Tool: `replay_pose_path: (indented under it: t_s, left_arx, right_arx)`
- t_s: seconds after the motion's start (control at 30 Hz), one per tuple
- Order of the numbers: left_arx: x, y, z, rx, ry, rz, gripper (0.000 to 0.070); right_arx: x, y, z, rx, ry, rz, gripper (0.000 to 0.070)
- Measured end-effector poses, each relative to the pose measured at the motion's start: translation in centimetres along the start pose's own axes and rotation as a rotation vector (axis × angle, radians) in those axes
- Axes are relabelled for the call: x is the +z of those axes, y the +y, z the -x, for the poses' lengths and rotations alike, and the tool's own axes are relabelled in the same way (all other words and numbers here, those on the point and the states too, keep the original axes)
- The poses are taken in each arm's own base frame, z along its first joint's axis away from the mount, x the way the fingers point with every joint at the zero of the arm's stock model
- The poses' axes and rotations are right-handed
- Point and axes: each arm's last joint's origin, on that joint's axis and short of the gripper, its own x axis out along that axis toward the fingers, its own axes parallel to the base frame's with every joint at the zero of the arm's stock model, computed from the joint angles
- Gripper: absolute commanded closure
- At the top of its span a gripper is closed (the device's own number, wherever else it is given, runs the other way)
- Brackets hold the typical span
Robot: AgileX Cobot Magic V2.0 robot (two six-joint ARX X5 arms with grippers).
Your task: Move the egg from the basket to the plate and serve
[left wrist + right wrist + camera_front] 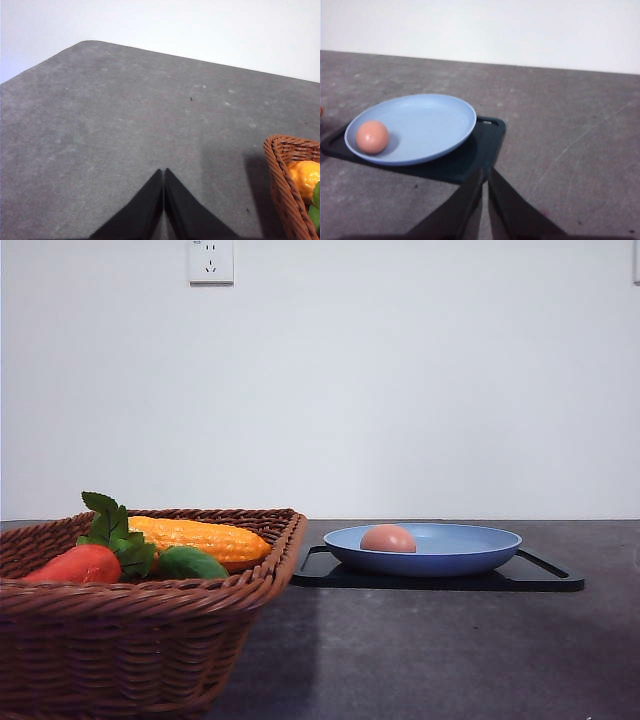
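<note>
- Both our jaws sit pressed together and hold nothing: the left gripper (163, 172) over bare grey surface (125, 125), the right gripper (485, 172) just short of the black tray (470, 160).
- On that tray rests the blue plate (435, 125), with the egg (372, 136) lying inside it near the rim, on the side toward the basket.
- We see the wicker basket (140, 640) just beside the tray, on our left, carrying a corn cob (200, 538), a red vegetable (80, 564) and green leaves (115, 530).
</note>
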Motion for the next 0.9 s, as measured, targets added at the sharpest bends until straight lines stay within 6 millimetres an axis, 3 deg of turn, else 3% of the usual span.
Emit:
replay_pose_path:
  t_s: [0.17, 0.9]
  left_arx:
    - [0.00, 0.00, 0.00, 0.000, 0.000, 0.000, 0.0700]
    - [0.00, 0.00, 0.00, 0.000, 0.000, 0.000, 0.0700]
  right_arx:
    - [-1.09, 0.00, -0.04, 0.004, 0.032, -0.030, 0.0700]
    - [-1.08, -0.02, -0.04, -0.003, 0.032, -0.059, 0.0700]
